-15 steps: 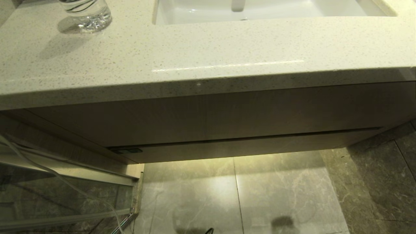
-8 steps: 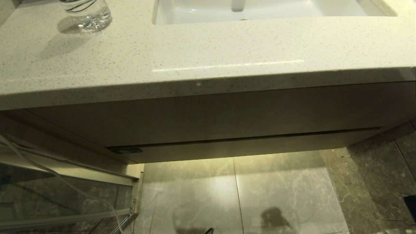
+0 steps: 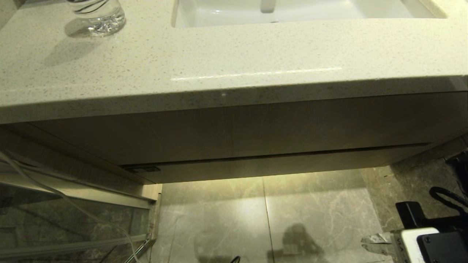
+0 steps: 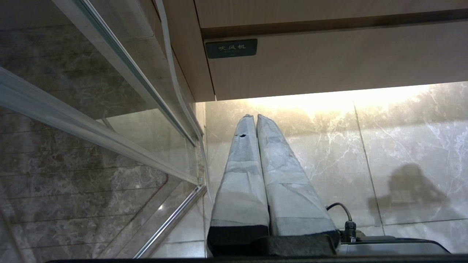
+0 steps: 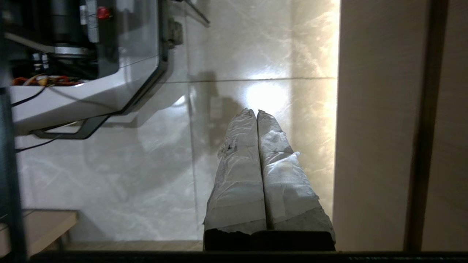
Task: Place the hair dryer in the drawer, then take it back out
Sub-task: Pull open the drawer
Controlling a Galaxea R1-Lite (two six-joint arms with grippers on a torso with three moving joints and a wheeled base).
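Drawer (image 3: 278, 162) shut flush under the vanity table (image 3: 234, 73), its narrow front strip running below the taller wood panel (image 3: 256, 128). Small dark label (image 4: 231, 48) sits at the strip's left end. Hair dryer nowhere in any view; judged to be inside the closed drawer or out of frame, cannot tell which.

Right claw (image 5: 256, 113) shows at the near right edge of the head view, low over the floor tiles (image 3: 310, 204), fingers pressed together, holding nothing. In its wrist view the wood front lies just beside the fingertips, apart from them. Left claw (image 4: 256, 117) hangs near the floor by the glass partition (image 4: 91, 109), also closed and empty, idle.

Step in hand, as judged: bring the right claw to the drawer front to open it.

To do it well:
- no handle, so hook the fingertips under the strip's lower edge
- pull straight toward the near side, not slantwise
- stay clear of the table's overhang
- watch the cable (image 3: 449, 195) on the arm.

Glass (image 3: 95, 16) at far left is well apart.
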